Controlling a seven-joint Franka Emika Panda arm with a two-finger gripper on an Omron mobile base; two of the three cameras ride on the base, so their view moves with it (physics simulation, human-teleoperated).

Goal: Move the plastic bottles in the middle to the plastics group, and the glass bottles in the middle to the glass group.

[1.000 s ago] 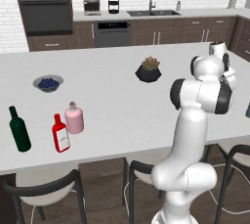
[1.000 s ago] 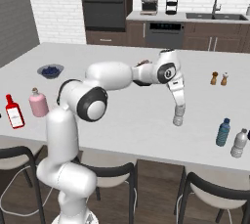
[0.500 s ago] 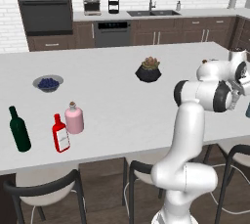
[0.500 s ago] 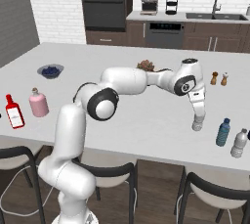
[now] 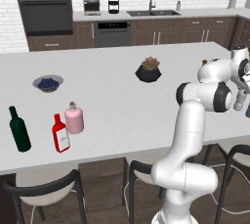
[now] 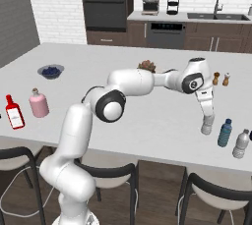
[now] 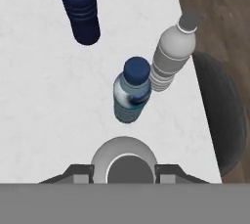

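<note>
My gripper (image 6: 207,120) is shut on a small clear plastic bottle (image 6: 207,126) and holds it upright near the counter's right end. From the hand view the bottle's grey cap (image 7: 124,165) sits between my fingertips (image 7: 78,171). Just beyond it stand a blue-tinted plastic bottle (image 7: 132,93), a grey plastic bottle (image 7: 173,56) and a dark navy bottle (image 7: 80,10). At the far left are the flat red glass bottle (image 5: 60,133), the squat pink bottle (image 5: 73,119) and the dark green wine bottle (image 5: 19,130). I cannot tell whether the held bottle touches the counter.
A bowl of blueberries (image 5: 47,82) and a potted succulent (image 5: 148,69) stand further back on the white counter (image 5: 112,105). Salt and pepper shakers (image 6: 221,78) are behind my arm. The counter's front edge and dark stools (image 7: 219,115) lie close to the grey bottle.
My arm has swung to the right with the clear bottle in its grip, from mid-counter to beside the bottles at the right end. The left-hand bottles have not moved.
</note>
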